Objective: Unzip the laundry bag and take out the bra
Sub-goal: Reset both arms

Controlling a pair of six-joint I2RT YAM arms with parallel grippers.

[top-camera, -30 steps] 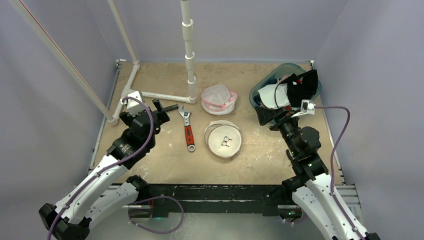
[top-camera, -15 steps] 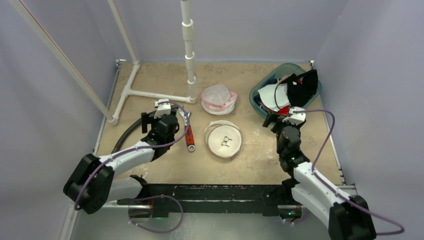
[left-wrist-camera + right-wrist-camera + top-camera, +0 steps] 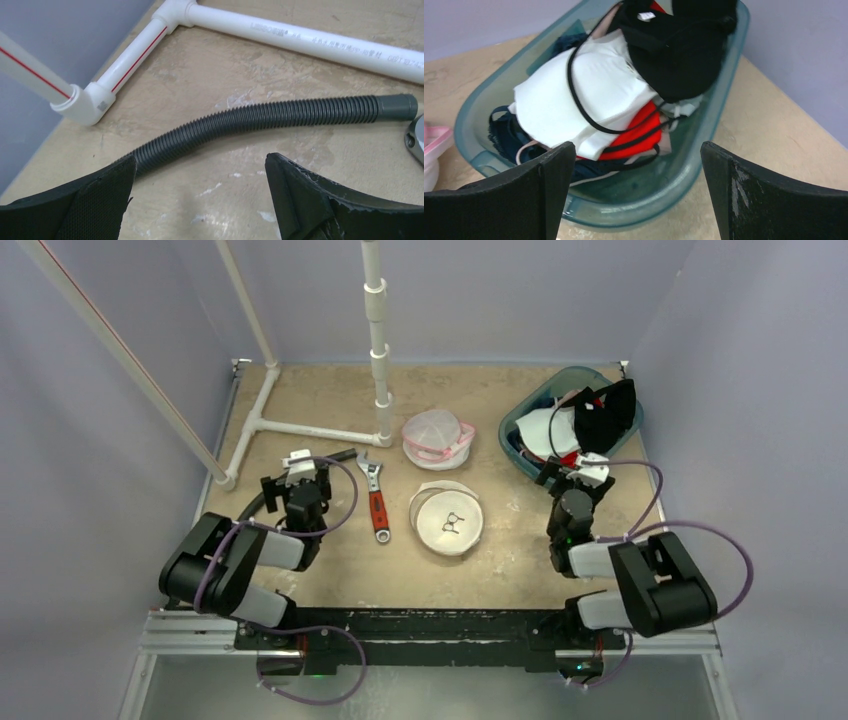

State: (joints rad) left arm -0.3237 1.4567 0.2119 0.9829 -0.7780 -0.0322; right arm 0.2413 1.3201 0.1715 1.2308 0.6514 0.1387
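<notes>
A domed white mesh laundry bag (image 3: 436, 438) with pink trim lies mid-table, and its pink edge shows at the left of the right wrist view (image 3: 433, 141). I cannot make out a bra inside it. A flat round white pouch (image 3: 446, 519) with a small dark mark lies just in front of it. My left gripper (image 3: 297, 480) (image 3: 200, 162) stands open over bare table at the left, far from the bag. My right gripper (image 3: 570, 475) (image 3: 638, 150) is open and empty, facing the teal basin (image 3: 659, 200).
The teal basin (image 3: 519, 425) at the back right holds a pile of white, black, red and navy garments (image 3: 604, 95). A red-handled wrench (image 3: 377, 502) lies left of the pouch. A black corrugated hose (image 3: 260, 120) and a white pipe frame (image 3: 300, 35) lie ahead of the left gripper.
Both arms have folded back toward their bases. The left gripper has come down lower over the table, and the right gripper has come down lower at the basin's front edge. Both stayed open.
</notes>
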